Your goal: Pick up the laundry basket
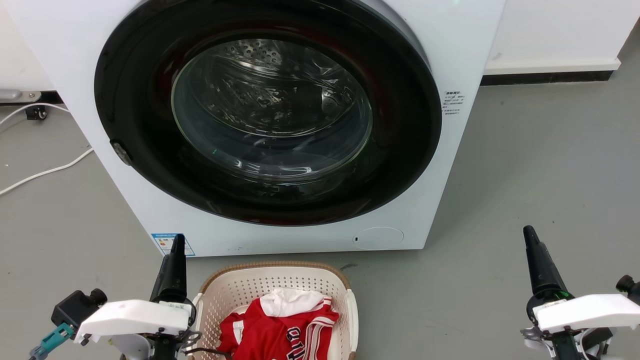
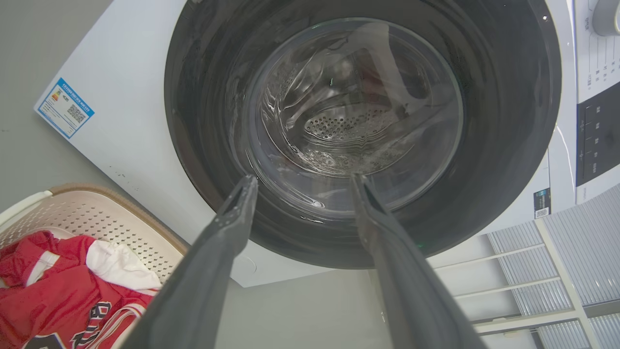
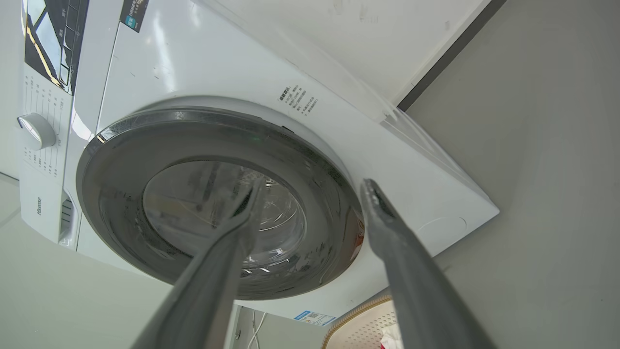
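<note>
The laundry basket sits on the floor, just in front of the washing machine. It is low in my head view, between my two arms. A red shirt with some white cloth lies inside it.

My left gripper is spread wide, and nothing is between its fingers. It is just beside the left side of the basket, but it does not touch it. It points up at the round glass door, not at the basket.

My right gripper is spread wide too, and it is empty. It is well apart from the basket, far off to the right side.

So I think the job has not really begun. The basket is not held and not lifted.

What is left, I think, is nearly all of it. I need to bring a gripper to each side of the basket, near its white handles. Then I need to pinch them tight and lift the basket off the floor.
</note>
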You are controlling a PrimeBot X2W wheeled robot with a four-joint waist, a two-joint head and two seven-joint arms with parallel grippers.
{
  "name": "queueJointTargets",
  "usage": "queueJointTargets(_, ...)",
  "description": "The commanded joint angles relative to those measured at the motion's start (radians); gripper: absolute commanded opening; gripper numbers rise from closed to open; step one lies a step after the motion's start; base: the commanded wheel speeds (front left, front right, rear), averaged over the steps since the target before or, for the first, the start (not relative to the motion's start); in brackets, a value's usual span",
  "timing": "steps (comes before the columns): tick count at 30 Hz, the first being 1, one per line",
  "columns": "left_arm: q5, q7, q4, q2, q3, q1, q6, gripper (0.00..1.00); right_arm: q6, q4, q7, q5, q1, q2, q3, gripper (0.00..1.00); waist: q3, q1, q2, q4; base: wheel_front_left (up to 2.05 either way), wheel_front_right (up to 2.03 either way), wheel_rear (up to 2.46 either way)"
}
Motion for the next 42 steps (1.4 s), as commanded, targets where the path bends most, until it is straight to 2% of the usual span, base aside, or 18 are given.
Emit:
queueJointTargets(1,0.028,-0.009,-0.023,0.004,-0.003,-0.006,0.002,1.0,0.0,-0.023,-0.008,-0.032,-0.005,-0.003,0.003,1.0,0.0,0.0,0.0,0.0,0.0,0.0,0.0)
queueJointTargets(18,0.254,-0.069,-0.072,0.004,0.0,0.018,0.0,1.0,0.0,-0.065,-0.068,-0.297,0.023,-0.003,0.029,1.0,0.004,0.0,0.0,0.002,0.0,0.0,0.0)
queueJointTargets(30,0.406,-0.105,-0.082,0.005,-0.017,0.031,0.008,1.0,0.0,-0.087,-0.105,-0.461,0.039,-0.003,0.041,1.0,0.004,0.0,0.0,0.005,0.0,0.0,0.0)
queueJointTargets(42,0.539,-0.139,-0.09,0.005,-0.014,0.047,-0.005,1.0,0.0,-0.105,-0.137,-0.601,0.055,-0.003,0.054,1.0,0.003,0.0,0.0,0.006,0.0,0.0,0.0)
